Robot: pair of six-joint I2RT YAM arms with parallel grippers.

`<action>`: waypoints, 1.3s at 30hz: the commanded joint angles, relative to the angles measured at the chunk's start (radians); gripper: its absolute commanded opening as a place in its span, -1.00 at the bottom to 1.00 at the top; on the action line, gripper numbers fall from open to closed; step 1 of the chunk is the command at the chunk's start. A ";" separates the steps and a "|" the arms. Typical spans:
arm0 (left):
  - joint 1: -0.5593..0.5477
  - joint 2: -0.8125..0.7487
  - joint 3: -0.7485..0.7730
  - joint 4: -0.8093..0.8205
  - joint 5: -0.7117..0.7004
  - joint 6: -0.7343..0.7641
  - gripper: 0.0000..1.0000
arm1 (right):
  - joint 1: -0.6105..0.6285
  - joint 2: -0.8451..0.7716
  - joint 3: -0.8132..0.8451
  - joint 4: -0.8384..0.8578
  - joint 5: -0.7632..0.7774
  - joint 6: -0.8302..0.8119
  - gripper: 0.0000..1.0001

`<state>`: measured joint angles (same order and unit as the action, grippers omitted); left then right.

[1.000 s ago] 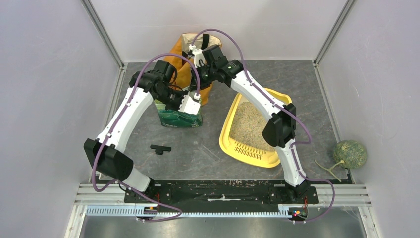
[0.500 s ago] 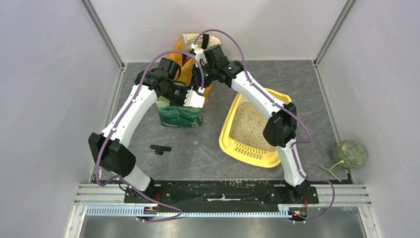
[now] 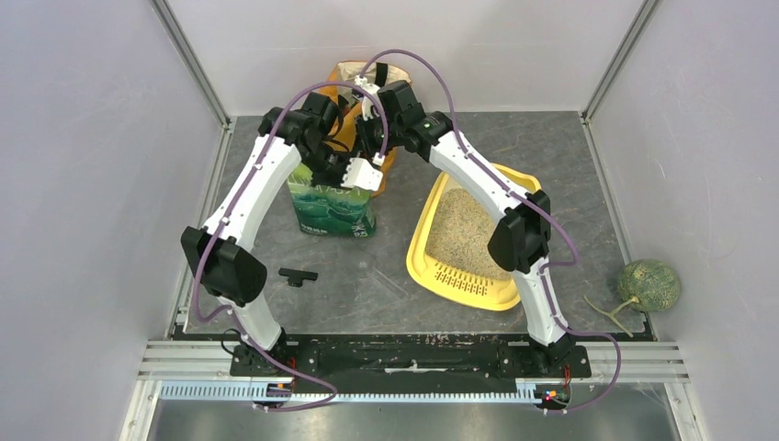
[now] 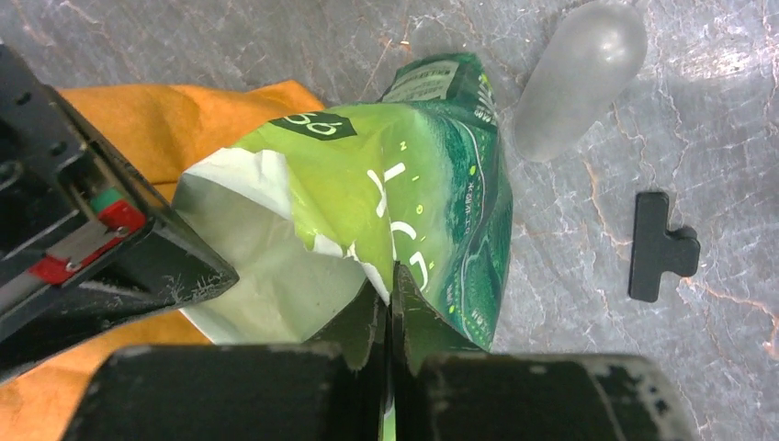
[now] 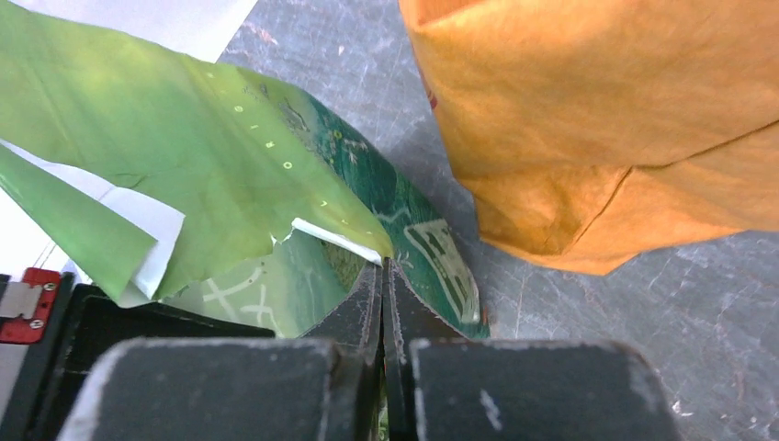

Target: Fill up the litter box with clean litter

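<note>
**Left hand**: fingers closed flat together, pinching the torn top edge of the green litter bag.

**Right hand**: also closed, nipping another part of the same bag's top edge.

**Bag:** stands upright on the tabletop, left of centre, mouth open and showing its white lining. Its contents cannot be seen. The orange bag stands just behind it.

**Litter box**: lies right of the green bag and apart from it, slotted lip toward the arm bases, partly under the right arm. Clean litter covers its floor.

**Other items:** 1 black clip lies nearer the bases than the bag. 1 green melon sits at the right edge.
</note>
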<state>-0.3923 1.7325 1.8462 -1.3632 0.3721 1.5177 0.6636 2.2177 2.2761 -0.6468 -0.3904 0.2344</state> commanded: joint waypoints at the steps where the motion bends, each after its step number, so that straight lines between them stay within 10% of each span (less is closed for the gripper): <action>1: -0.008 0.003 0.183 -0.116 0.034 0.068 -0.96 | -0.012 0.011 0.125 0.062 0.063 0.014 -1.00; 17: -0.088 -0.002 -0.003 -0.107 -0.054 0.006 -0.94 | -0.024 -0.004 -0.023 0.115 0.090 -0.020 -1.00; 28: -0.077 0.059 0.088 -0.061 -0.151 -0.039 -0.05 | -0.022 -0.087 -0.098 0.129 0.041 0.005 -1.00; 34: -0.065 0.061 0.104 -0.119 -0.183 -0.023 -0.96 | -0.024 -0.093 -0.106 0.147 0.069 0.008 -1.00; 39: -0.089 0.054 0.248 -0.230 -0.138 0.055 -0.96 | -0.024 -0.061 -0.037 0.169 0.109 0.053 -1.00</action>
<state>-0.4675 1.8004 1.9602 -1.4807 0.2150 1.5036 0.6468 2.1883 2.1700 -0.5331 -0.3393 0.2520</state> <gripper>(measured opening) 0.036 0.006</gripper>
